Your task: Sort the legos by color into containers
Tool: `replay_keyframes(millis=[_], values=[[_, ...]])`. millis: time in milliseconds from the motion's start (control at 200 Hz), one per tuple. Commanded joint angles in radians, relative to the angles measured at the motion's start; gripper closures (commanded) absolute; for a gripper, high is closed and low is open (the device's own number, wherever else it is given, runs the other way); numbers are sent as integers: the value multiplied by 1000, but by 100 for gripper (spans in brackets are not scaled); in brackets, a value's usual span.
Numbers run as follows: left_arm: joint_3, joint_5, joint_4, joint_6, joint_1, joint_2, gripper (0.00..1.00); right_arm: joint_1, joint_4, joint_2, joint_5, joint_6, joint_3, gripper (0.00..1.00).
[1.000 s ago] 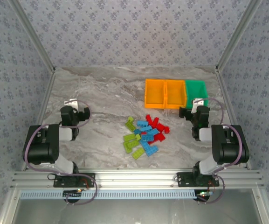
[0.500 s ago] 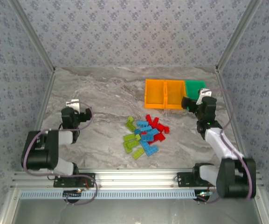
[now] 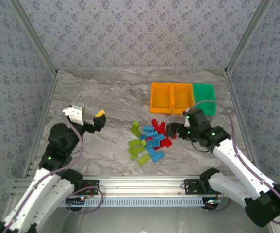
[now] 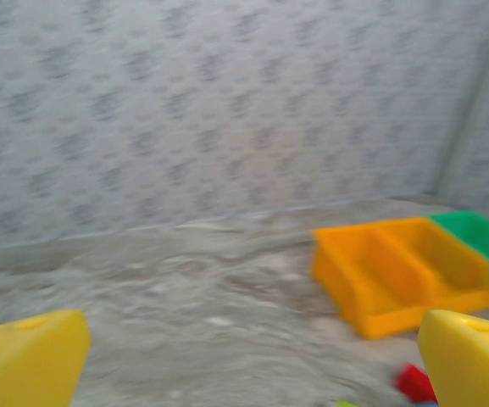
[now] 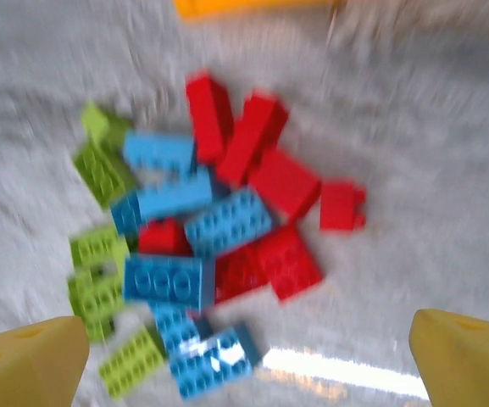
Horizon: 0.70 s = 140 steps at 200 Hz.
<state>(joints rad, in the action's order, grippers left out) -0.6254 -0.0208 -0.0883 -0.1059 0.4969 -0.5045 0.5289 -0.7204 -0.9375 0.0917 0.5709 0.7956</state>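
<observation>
Marbled surface (image 3: pixel 110 97) carries the piled legos (image 3: pixel 149 141); right hand (image 3: pixel 173 130) hangs spread wide over them, left hand (image 3: pixel 87 116) wide and empty, well apart.

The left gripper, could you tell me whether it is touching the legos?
Apart. The top external view shows bare table between the left gripper and the legos.

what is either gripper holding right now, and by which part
Nothing. The left gripper is open and empty; the right gripper is open above the lego pile, gripping none.
</observation>
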Motion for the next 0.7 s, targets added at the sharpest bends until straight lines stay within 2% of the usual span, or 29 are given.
replay_keyframes(millis=[0,130,190,255,365,470,620,695], values=[[-161,135,-409,113,163,-62,1,76,-147,-61,-67,46,26,0],[-271,119,-687,327,406,-198,1,166,-99,-169,-53,69,56,0],[-267,108,-746,438,504,-246,1,227,-60,-227,-63,74,79,0],[-245,106,-766,526,564,-295,1,278,-61,-313,-127,79,127,0],[-216,102,-698,569,578,-362,1,321,-109,-439,-267,195,217,0],[-193,134,-612,594,579,-374,1,399,-46,-496,-321,283,242,0],[-209,149,-648,593,579,-362,1,429,-42,-598,-400,383,261,0],[-200,140,-689,601,579,-330,1,437,7,-634,-369,377,252,0]])
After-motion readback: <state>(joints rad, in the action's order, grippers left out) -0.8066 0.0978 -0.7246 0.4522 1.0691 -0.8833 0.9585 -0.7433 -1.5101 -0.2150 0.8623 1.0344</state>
